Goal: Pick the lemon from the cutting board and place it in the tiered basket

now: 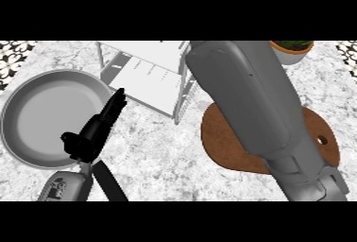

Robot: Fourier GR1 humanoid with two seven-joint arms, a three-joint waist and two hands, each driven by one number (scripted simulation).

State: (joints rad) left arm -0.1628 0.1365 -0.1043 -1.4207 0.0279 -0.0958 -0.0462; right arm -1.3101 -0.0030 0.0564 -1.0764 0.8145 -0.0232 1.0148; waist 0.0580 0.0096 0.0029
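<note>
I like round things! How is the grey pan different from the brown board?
The round grey metal frying pan is shiny grey with a raised rim; the brown wooden cutting board is flat and rust-brown. The frying pan lies mostly uncovered at the left, while the robot's right forearm hides much of the cutting board. The cutting board has a small hole near its edge. Both are rounded and lie on the marble counter.

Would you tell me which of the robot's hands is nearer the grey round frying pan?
Left. The left hand overlaps the grey round frying pan at its right rim; the right hand is out of sight, past its forearm.
</note>
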